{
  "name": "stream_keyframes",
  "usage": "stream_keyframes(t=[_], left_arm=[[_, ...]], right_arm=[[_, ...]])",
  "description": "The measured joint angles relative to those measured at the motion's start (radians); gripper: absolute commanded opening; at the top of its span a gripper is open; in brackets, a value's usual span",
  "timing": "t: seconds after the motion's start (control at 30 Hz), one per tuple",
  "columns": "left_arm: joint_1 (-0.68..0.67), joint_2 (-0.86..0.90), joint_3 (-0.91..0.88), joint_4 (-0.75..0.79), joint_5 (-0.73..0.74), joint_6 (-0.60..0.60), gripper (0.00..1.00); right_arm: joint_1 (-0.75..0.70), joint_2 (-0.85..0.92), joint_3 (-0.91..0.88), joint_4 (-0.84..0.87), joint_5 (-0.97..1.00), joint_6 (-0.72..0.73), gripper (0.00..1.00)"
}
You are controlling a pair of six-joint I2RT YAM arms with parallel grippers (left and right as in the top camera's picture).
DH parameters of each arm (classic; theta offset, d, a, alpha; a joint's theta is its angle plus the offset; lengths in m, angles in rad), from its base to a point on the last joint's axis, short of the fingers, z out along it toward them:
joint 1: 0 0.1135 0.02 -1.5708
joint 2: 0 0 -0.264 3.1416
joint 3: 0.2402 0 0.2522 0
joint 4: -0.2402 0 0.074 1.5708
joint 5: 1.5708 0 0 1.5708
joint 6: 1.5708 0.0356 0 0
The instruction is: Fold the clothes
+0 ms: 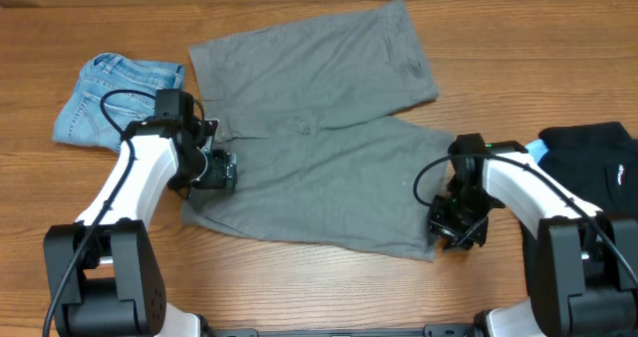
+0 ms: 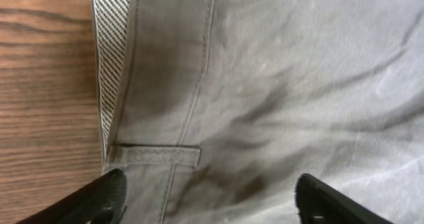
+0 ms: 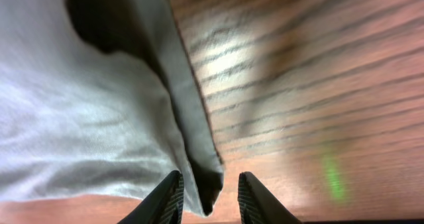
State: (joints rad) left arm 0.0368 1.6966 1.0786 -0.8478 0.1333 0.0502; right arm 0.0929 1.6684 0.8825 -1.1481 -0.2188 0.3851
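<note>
Shorts axis: grey shorts [image 1: 319,128] lie spread flat, long axis running across the surface [image 1: 299,287] from the robot's left to its right.
Shorts heading: waistband [image 2: 116,65] at the left end, both leg openings toward the right; the far leg angles up and away, the near leg runs toward the right arm, so the two splay in a shallow V.
Waistband detail: the left wrist view shows its striped inner lining turned out along the edge, with a belt loop [image 2: 156,156] lying crosswise just below it.
Left tool: left tool [image 1: 224,169] sits over the waistband end on the near side; its jaws stand wide apart above the cloth, with nothing between them but the flat fabric beneath.
Right tool: right tool [image 1: 457,232] sits at the near right corner of the near leg, beside the hem.
Right tool state: jaws partly apart; in the right wrist view the hem corner [image 3: 205,177] lies between the fingers [image 3: 171,197], and bare wood shows between the cloth and the other finger, so it is not pinched.
Other clothes: denim shorts [image 1: 115,98] lie crumpled to the left of the grey pair, just beyond the left arm; a black garment [image 1: 598,163] lies at the far right edge, apart from the grey cloth.
Surface: brown wood with a clear grain running left to right; a small green spot of light [image 3: 331,177] falls on it near the right tool.
Room: only the wood and the arms' bases at the near edge are in view.
</note>
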Motion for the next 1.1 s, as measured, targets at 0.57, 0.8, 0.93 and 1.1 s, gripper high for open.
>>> stream_keyframes(t=[0.57,0.8,0.93,1.1], left_arm=[[0.135,-0.002,0.216,-0.292,-0.019,-0.048,0.86],[0.154,-0.044,0.323,-0.279,0.078,-0.055,0.96],[0.156,-0.045,0.32,-0.327,0.053,-0.142,0.98],[0.191,-0.047,0.213,-0.319,-0.037,-0.288,0.99]], right_arm=[[-0.067,-0.361,0.0,0.117,-0.097,-0.025,0.37],[-0.067,-0.597,0.0,0.115,-0.119,-0.023,0.72],[-0.067,-0.62,0.0,0.082,-0.127,-0.005,0.73],[-0.067,-0.619,0.0,0.036,-0.141,0.007,0.73]])
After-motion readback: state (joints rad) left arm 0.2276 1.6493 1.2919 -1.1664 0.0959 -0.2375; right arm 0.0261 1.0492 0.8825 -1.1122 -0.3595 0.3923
